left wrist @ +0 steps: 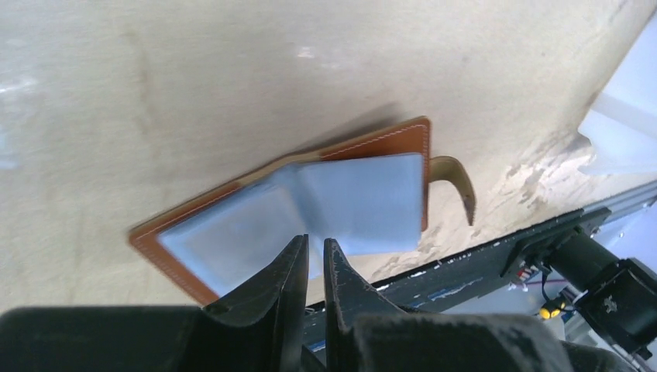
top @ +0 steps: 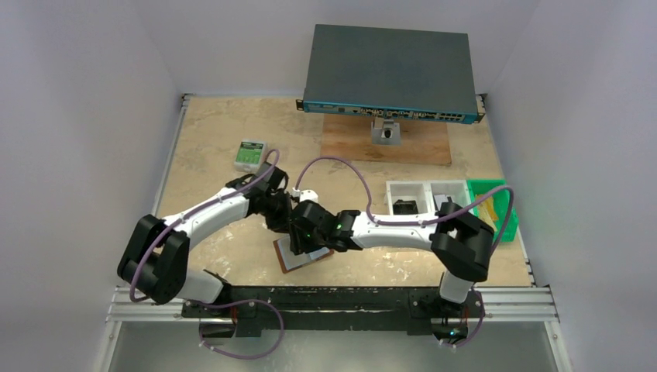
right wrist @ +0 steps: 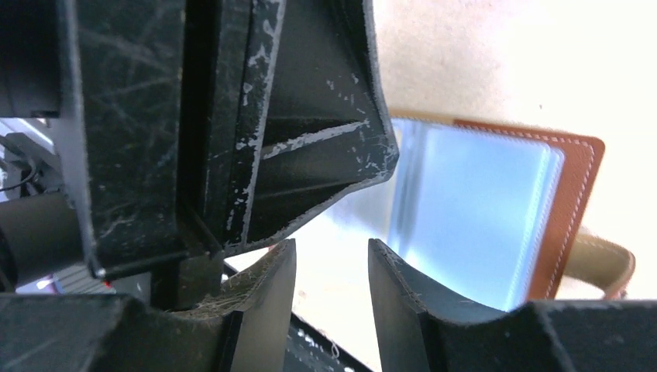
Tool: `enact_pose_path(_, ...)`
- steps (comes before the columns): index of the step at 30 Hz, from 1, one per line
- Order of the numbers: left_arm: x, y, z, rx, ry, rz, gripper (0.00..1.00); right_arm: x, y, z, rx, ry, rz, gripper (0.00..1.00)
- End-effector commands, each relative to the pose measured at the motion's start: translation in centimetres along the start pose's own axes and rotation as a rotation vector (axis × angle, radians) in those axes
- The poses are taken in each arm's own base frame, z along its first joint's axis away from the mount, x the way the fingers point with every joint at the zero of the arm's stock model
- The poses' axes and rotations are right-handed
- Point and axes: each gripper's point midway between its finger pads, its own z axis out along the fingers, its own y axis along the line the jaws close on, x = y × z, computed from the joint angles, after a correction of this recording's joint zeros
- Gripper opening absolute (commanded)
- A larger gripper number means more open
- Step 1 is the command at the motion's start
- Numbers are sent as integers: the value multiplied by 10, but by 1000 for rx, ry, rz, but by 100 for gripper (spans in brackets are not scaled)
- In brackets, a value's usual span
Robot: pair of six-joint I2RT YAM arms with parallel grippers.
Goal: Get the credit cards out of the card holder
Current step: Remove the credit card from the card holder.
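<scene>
The card holder (left wrist: 349,194) lies open on the table near its front edge, brown leather outside, grey-blue pockets up, its snap tab (left wrist: 457,174) sticking out at the side. No credit cards can be made out in the pockets. My left gripper (left wrist: 314,240) hovers over the fold with its jaws a narrow slit apart and nothing between them. My right gripper (right wrist: 331,244) stands open and empty beside the same card holder (right wrist: 480,194), close against the left gripper's fingers (right wrist: 310,116). From above, both grippers meet over the card holder (top: 298,262).
A small green-and-white box (top: 250,155) lies at the back left. White bins (top: 426,194) and a green bin (top: 496,205) stand on the right. A network switch (top: 391,74) sits at the back on a wooden board (top: 422,143). The black front rail (left wrist: 480,263) runs just past the card holder.
</scene>
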Motion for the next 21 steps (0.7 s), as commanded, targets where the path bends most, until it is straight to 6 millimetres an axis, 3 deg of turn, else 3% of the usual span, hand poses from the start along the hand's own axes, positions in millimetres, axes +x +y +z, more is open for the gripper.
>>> enact_pose_path(1,-1,9,-21,18,-35,-1,14,-7,-8,11,106,-24,-69,40)
enact_pose_path(4,-1,22,-30,-3,-62,-28,20,-2,-12,19,143,-6,-93,41)
enact_pose_path(12,6,49,-42,-70,-120,-67,50,9,-10,33,214,27,-154,47)
enact_pose_path(21,12,64,-42,-99,-130,-106,52,12,-18,28,264,21,-150,52)
